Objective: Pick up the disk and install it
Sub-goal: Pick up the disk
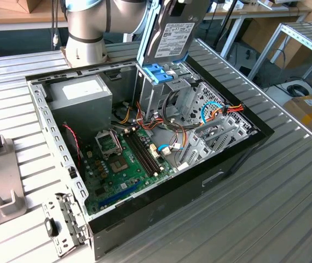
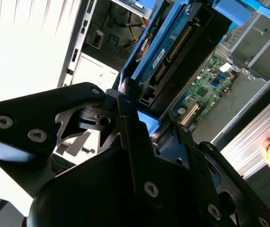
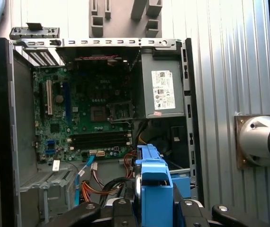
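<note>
On the worktop (image 1: 271,213) the open computer case (image 1: 216,178) shows its motherboard (image 1: 123,159) nearest, the grey power supply (image 1: 79,93) behind; farther back the tool (image 2: 150,122) is clamped on the disk (image 1: 173,34), tilted just above the blue latch (image 1: 159,74)

The arm (image 1: 85,30) stands upright on its base in the exterior view, its upper joints bending toward that view's right. In the second wrist view the gripper (image 2: 149,120) points down, its black fingers (image 2: 128,137) clamped on both sides of the disk (image 1: 173,34), which is held on edge.
</note>
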Robot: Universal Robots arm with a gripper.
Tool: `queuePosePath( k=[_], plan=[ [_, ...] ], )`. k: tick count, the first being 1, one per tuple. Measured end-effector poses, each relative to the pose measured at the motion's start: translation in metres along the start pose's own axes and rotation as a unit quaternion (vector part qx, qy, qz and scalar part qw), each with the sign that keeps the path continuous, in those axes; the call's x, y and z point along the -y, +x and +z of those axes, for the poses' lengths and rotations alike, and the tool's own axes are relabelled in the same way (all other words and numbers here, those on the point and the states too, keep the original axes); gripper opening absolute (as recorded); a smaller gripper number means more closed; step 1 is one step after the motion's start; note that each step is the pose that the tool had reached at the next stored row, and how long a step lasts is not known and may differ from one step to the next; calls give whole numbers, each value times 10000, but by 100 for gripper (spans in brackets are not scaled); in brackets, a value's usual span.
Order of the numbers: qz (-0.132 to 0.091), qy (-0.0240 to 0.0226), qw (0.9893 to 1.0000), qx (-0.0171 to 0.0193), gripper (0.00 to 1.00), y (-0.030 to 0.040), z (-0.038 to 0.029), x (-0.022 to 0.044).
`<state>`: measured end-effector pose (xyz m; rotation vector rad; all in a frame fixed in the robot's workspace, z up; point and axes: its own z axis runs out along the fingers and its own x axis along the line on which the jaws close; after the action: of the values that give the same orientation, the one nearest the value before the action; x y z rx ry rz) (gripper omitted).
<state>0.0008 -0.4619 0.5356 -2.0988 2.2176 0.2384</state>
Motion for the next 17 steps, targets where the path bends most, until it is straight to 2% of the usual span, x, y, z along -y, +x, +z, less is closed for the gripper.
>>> queuePosePath(
  k=[3, 4, 6, 8, 9, 10, 17],
  plan=[
    [0, 0, 10000, 0, 37, 25, -2, 1],
    [0, 0, 10000, 0, 37, 53, -5, 3],
    [0, 0, 10000, 0, 37, 154, -15, 8],
    [0, 0, 10000, 0, 37, 220, -22, 12],
    [0, 0, 10000, 0, 37, 298, -31, 16],
    [0, 0, 10000, 0, 37, 345, -36, 19],
    [0, 0, 10000, 0, 37, 400, -42, 22]
  ],
)
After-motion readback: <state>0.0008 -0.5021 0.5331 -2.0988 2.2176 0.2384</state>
